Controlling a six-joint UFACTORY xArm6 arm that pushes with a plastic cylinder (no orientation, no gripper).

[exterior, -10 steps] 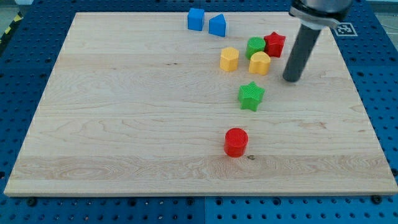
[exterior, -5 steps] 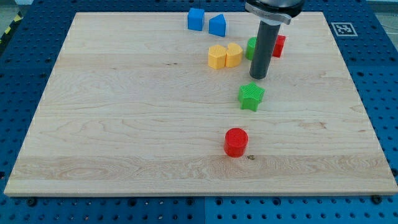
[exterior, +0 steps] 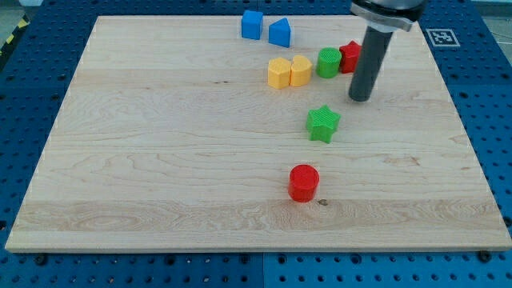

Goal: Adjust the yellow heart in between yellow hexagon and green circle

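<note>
On the worktop [exterior: 160, 144], toward its top right corner: my tip [exterior: 361, 98] touches the wood, just right of the cluster of blocks and touching none of them.
Hand: the arm carries none, only a dark rod, so open or closed does not apply.
Yellow heart [exterior: 302, 70]: near the top edge, right of centre, pressed against the yellow hexagon on its left, with the green circle just beside it on its right.
Yellow hexagon [exterior: 278, 73]: left end of the row, touching the heart.
Green circle [exterior: 328, 62]: just right of the heart and slightly nearer the top edge; whether they touch I cannot tell.
Red star [exterior: 350, 56]: against the green circle's right side, partly hidden by the rod.
Green star [exterior: 323, 123]: alone, below the row, left of my tip and nearer the bottom edge.
Red cylinder [exterior: 304, 182]: nearer the bottom edge, well apart from the rest.
Blue cube [exterior: 252, 25] and blue block with a peaked top [exterior: 279, 33]: side by side at the top edge.
</note>
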